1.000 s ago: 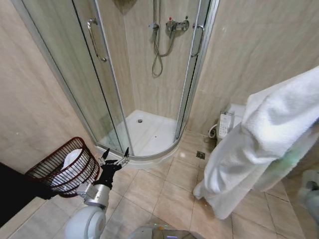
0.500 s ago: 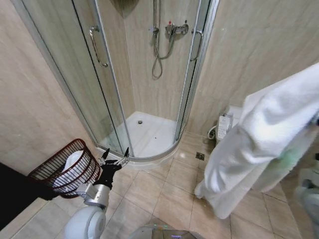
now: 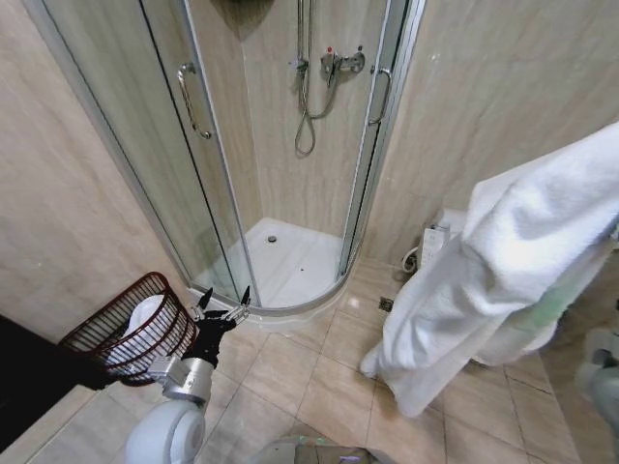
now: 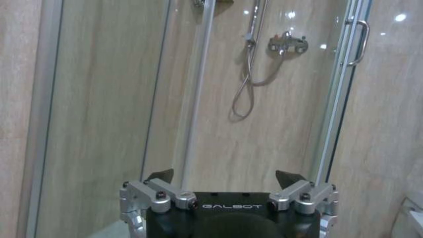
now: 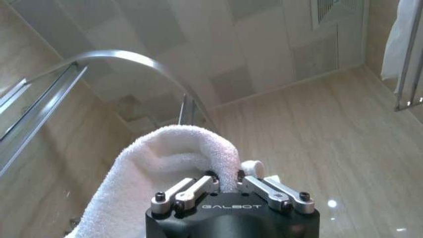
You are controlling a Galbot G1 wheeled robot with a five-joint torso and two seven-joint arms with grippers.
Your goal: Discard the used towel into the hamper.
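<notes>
A: How will the towel (image 3: pixel 503 280) handle?

B: Soft and limp, I'd judge, bulky but light. The right gripper (image 5: pixel 225 184) has its fingers closed on a fold at the towel's top, and the rest drapes well below it. A bunched fold is the sensible place to hold.

A: And the hamper (image 3: pixel 131 329)?

B: On the floor just beside the left gripper (image 3: pixel 222 307), which hangs idle with fingers spread wide, holding nothing.

A: Any writing?

B: "GALBOT" on both gripper bodies.

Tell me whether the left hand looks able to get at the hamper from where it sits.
Probably yes: the open left hand hangs right beside the hamper, and nothing stands between them.
</notes>
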